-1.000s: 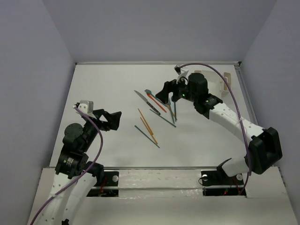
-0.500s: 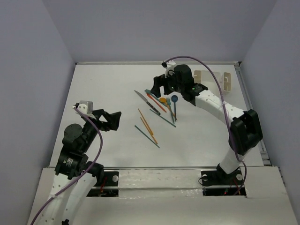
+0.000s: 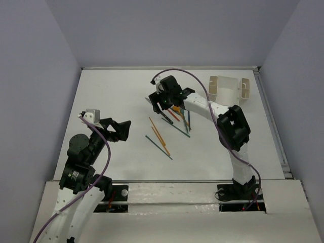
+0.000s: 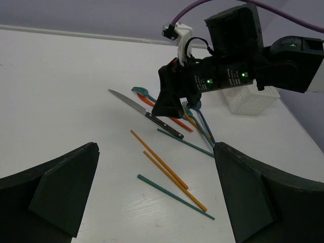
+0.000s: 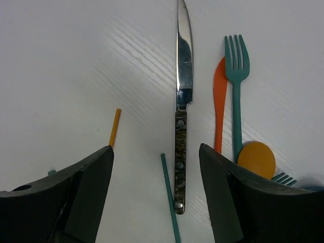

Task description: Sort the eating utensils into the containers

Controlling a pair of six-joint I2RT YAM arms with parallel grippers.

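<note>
Now the right hand [image 5: 156,167] hangs directly over the knife [image 5: 180,109]. A second ago it was on the caddy's side of the knife, and it has swung across the pile to get here. Its fingers have also drawn in from their widest spread. They are still parted, one on each side of the knife's dark handle, and they grip nothing. This looks like the line-up for a first pick, with the knife as the likely target.

The left hand [image 3: 119,130] has not shifted. It stays spread and empty, well apart from the knife on the side nearer the arm bases.

The white caddy [image 3: 218,86] stands well apart from the knife, to its right. No utensil shows inside it in the top view, so the sorting appears barely begun.

On the worktop [image 3: 111,91] the count is:
- One steel-bladed knife.
- Two orange chopsticks [image 4: 159,160], lying parallel just on the near side of the knife.
- Two teal chopsticks [image 4: 174,197], one beside the knife's handle and one nearer than the orange pair.
- Two teal forks [image 5: 237,101] to the right of the knife, the second showing only its tines.
- One orange plastic blade [image 5: 220,101], between the knife and the first fork.
- One orange spoon [image 5: 256,159], beside the first fork's handle.
- A blue piece [image 5: 311,186] farther right, too cropped to name.
</note>
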